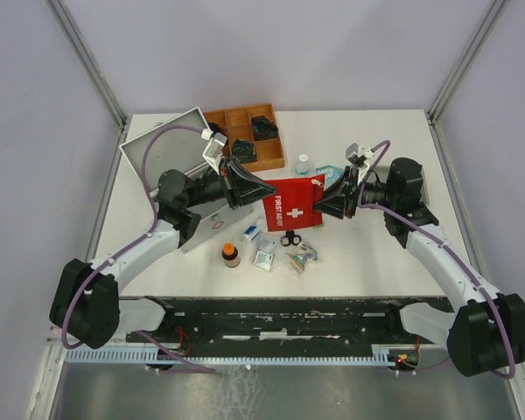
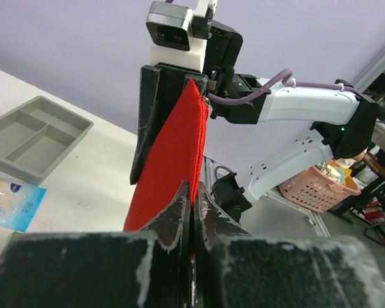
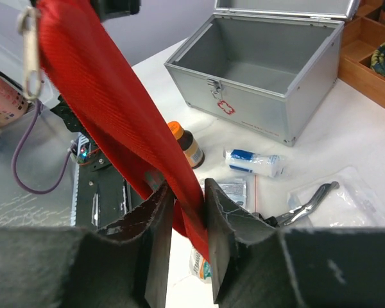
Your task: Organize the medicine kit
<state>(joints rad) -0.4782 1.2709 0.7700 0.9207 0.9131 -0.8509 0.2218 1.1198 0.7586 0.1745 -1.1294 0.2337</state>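
The left claw clamps the red pouch; the right claw, half-closed astride it with its hold unclear, could let it slip.

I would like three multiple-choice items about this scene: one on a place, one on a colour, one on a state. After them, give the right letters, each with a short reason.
1. Where is the red pouch?
A. Flat on the table.
B. Above the table, between the left claw and the right claw.
C. In the wooden tray.

2. What colour is the cap of the brown bottle?
A. Orange.
B. Green.
C. Black.

3. How is the medicine kit?
A. Shut and latched.
B. Open and full.
C. Open and empty.

Right letters:
1 B: the pouch stretches from one claw to the other.
2 A: the right wrist view shows an orange top.
3 C: the lid stands up and the inside is bare.
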